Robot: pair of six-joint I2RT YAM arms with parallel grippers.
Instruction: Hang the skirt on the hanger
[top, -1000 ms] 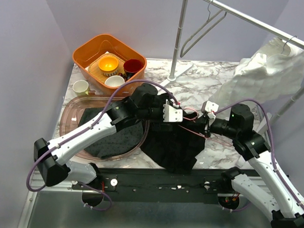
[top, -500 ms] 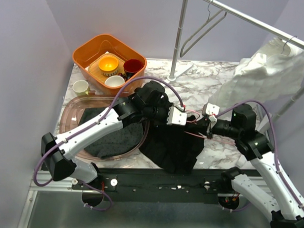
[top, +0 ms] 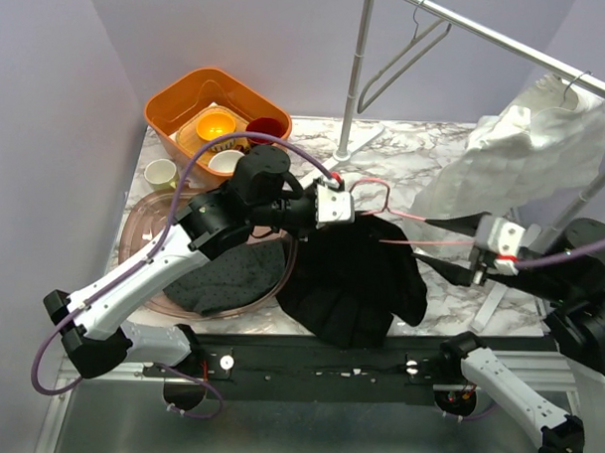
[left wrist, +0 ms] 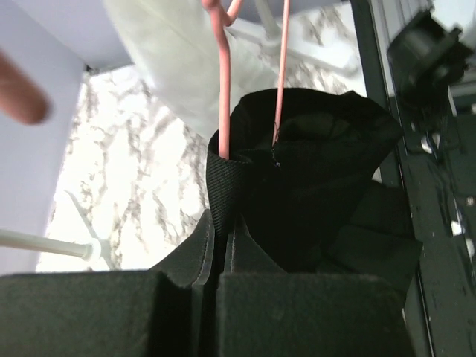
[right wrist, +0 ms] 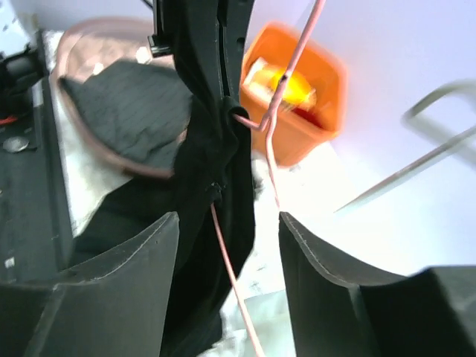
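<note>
**Right of the pink tray: skirt and hanger, one held lot**

Right of the pink translucent round tray, just beside its rim, on the white marble table: one black fabric skirt.
- Waistband is raised at the corner nearest the tray.
- The body drapes from there away from the tray and toward the near table edge, so the long axis runs waistband to hem.
- The hem lies spread out, and its nearest fold reaches the black front rail.

One thin pink wire hanger.
- In the left wrist view two runs of wire enter the waistband opening of the skirt.
- The long axis is roughly level, pointing straight away from the tray.

Left gripper, above the tray's right rim: fingers together, pinching the waistband.

Right gripper, well apart from the tray, beyond the skirt: fingers spread, nothing clamped. The wire shows through the gap; whether it touches them cannot be told.

Hard to make out:
- The right wrist view is blurred.
- The left arm covers part of the tray.
</note>
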